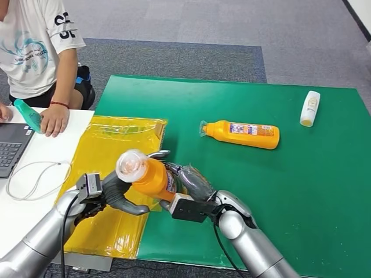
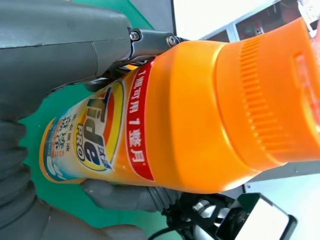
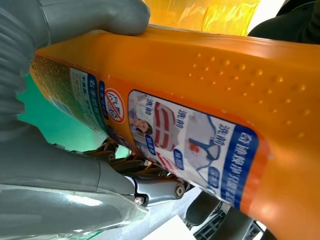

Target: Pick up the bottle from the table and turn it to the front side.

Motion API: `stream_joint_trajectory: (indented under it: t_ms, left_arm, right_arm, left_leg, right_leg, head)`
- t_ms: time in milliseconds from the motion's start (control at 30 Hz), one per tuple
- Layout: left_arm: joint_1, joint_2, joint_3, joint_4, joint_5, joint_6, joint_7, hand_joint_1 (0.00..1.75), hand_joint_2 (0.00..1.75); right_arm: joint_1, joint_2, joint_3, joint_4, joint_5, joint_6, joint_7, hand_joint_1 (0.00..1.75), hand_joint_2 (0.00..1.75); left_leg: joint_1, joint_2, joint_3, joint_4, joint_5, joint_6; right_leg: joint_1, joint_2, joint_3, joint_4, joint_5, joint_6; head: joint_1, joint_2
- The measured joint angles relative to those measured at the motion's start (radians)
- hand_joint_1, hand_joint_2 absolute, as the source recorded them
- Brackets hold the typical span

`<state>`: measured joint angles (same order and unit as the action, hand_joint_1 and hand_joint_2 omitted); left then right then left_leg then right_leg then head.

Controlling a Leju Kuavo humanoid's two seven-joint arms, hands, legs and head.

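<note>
An orange detergent bottle (image 1: pixel 153 178) with a clear cap is lifted over the front edge of the green mat (image 1: pixel 306 191), cap pointing toward me. My left hand (image 1: pixel 115 194) is open around its body, and my right hand (image 1: pixel 189 182) grips its body from the other side. In the left wrist view the Tide front label on the bottle (image 2: pixel 181 125) faces the camera, with the left hand (image 2: pixel 56 50) open around it. The right wrist view shows the back label of the bottle (image 3: pixel 211 90) and the right hand (image 3: pixel 56 170) closed round the body.
A second orange bottle (image 1: pixel 243 134) lies on its side mid-mat, and a small white bottle (image 1: pixel 309 108) lies at the far right. A yellow plastic bag (image 1: pixel 105 150) covers the mat's left edge. A person (image 1: pixel 39 52) with a teal bottle (image 1: pixel 28 114) sits by a laptop (image 1: pixel 11 147) and a white cable (image 1: pixel 37 179).
</note>
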<state>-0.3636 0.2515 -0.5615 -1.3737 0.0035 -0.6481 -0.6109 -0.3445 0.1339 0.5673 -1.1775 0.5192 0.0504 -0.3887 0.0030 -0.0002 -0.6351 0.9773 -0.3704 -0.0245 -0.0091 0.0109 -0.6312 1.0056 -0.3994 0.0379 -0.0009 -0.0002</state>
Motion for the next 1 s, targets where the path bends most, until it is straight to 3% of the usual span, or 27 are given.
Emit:
stream_joint_trajectory:
  t_ms: [200, 800, 1000]
  left_arm:
    - [0.018, 0.004, -0.001, -0.041, -0.071, 0.066, -0.014, 0.0, 1.75]
    - [0.038, 0.025, -0.002, -0.097, -0.121, 0.104, -0.014, 0.0, 1.75]
    - [0.041, 0.033, -0.006, -0.112, -0.131, 0.113, -0.019, 0.0, 1.75]
  right_arm:
    - [-0.001, 0.0, -0.003, 0.004, 0.0, -0.003, -0.001, 1.75, 1.75]
    - [0.002, 0.005, -0.01, 0.004, -0.003, 0.001, -0.004, 1.75, 1.75]
    - [0.004, 0.007, -0.032, 0.007, -0.063, 0.051, -0.02, 1.75, 1.75]
  left_leg:
    - [0.0, 0.0, 0.0, 0.0, 0.0, 0.0]
    - [0.0, 0.0, 0.0, 0.0, 0.0, 0.0]
    - [0.0, 0.0, 0.0, 0.0, 0.0, 0.0]
  right_leg:
    - [0.0, 0.0, 0.0, 0.0, 0.0, 0.0]
    - [0.0, 0.0, -0.001, 0.0, 0.0, 0.0]
    - [0.0, 0.0, -0.001, 0.0, 0.0, 0.0]
  head:
    - [0.0, 0.0]
    - [0.0, 0.0]
    - [-0.001, 0.0]
